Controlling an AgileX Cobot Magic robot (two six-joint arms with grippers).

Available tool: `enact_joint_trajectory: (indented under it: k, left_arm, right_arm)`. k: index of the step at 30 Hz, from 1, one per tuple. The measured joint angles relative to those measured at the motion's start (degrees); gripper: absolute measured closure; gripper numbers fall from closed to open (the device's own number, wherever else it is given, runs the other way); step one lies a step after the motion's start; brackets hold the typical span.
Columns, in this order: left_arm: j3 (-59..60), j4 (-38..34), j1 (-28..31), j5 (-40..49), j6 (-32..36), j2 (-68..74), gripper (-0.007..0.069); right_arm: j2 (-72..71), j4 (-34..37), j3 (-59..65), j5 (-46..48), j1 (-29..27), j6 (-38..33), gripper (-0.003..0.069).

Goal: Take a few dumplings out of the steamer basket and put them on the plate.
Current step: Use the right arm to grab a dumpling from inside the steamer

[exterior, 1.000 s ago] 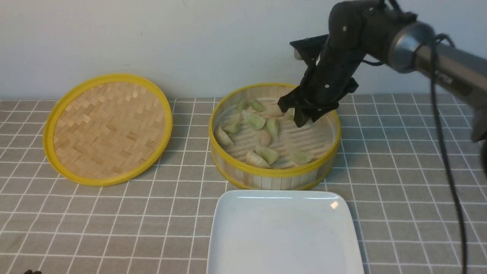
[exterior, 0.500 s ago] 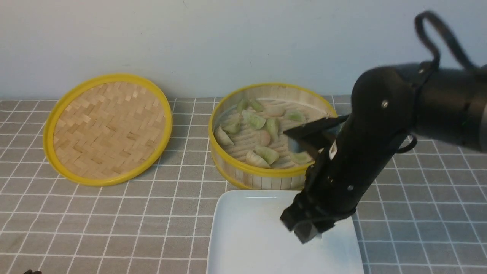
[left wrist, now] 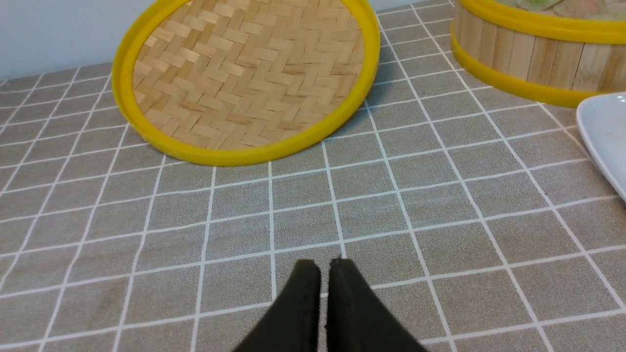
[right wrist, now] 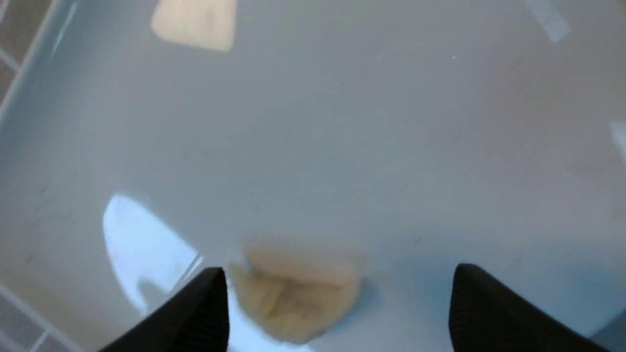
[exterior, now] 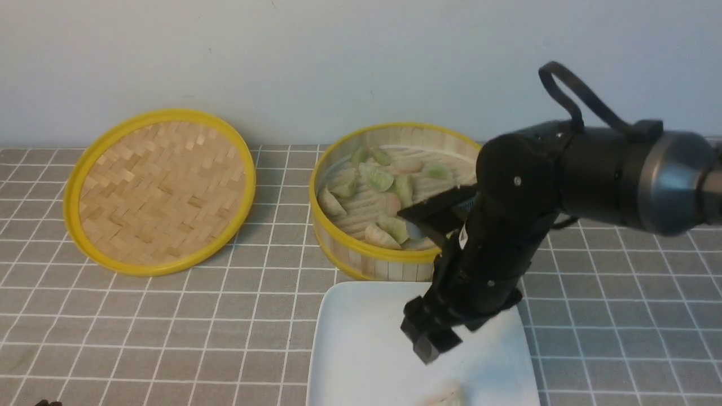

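Note:
The steamer basket (exterior: 338, 239) stands at the back centre with several pale green and pinkish dumplings (exterior: 377, 177) on its slatted floor. The white plate (exterior: 361, 349) lies in front of it. My right gripper (exterior: 430, 343) hangs just above the plate with its jaws wide open. One pinkish-cream dumpling (right wrist: 293, 293) lies loose on the plate (right wrist: 313, 122) between the spread fingers of the right gripper (right wrist: 340, 273), nearer one finger; it also shows at the plate's near edge as a dumpling (exterior: 445, 396). My left gripper (left wrist: 324, 264) is shut, empty, low over the tablecloth.
The flat woven lid (exterior: 161, 189) with its yellow rim lies at the back left; in the left wrist view the lid (left wrist: 244, 78) is ahead of the fingers, the basket wall (left wrist: 528, 58) and a plate corner (left wrist: 606, 132) beyond. A grey checked cloth covers the table.
My right arm swung from over the basket down to the plate. Its jaws then opened wide, and the dumpling now lies free on the plate. The left arm stayed still.

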Motion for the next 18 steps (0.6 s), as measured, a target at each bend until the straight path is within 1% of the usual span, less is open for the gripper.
enact_joint_trajectory:
  k: [2, 4, 5, 6, 9, 11, 12, 13, 18]
  left_arm:
    - [0.00, 0.00, 0.00, 0.00, 0.00, 0.00, 0.0615]
    - [0.00, 0.00, 0.00, 0.00, 0.00, 0.00, 0.0615]
    - [0.00, 0.00, 0.00, 0.00, 0.00, 0.00, 0.0615]
    - [0.00, 0.00, 0.00, 0.00, 0.00, 0.00, 0.0615]
    - [0.00, 0.00, 0.00, 0.00, 0.00, 0.00, 0.0615]
    - [0.00, 0.00, 0.00, 0.00, 0.00, 0.00, 0.0615]
    - [0.00, 0.00, 0.00, 0.00, 0.00, 0.00, 0.0615]
    - [0.00, 0.00, 0.00, 0.00, 0.00, 0.00, 0.0615]
    - [0.00, 0.00, 0.00, 0.00, 0.00, 0.00, 0.0615]
  right_arm:
    - [0.58, -2.66, -5.41, -0.32, -1.29, 1.00, 0.0110]
    - [2.15, -3.35, -12.39, -0.57, -3.76, 1.93, 0.0110]
    - [2.38, -3.35, -13.12, -0.57, -4.03, 1.93, 0.0111]
    - [4.56, -2.89, -18.82, -0.35, -6.09, 1.93, 0.0115]
    - [9.80, -1.49, -27.55, 1.25, -8.53, -0.55, 0.0127]
    - [14.30, -0.95, -32.52, 3.21, -8.96, -2.90, 0.0137]
    - [14.77, -0.89, -32.96, 3.39, -9.01, -3.25, 0.0138]
    - [18.54, -0.40, -36.05, 4.90, -9.01, -4.08, 0.0145]
    - [27.15, 0.87, -40.66, 7.33, -9.01, -4.59, 0.0160]
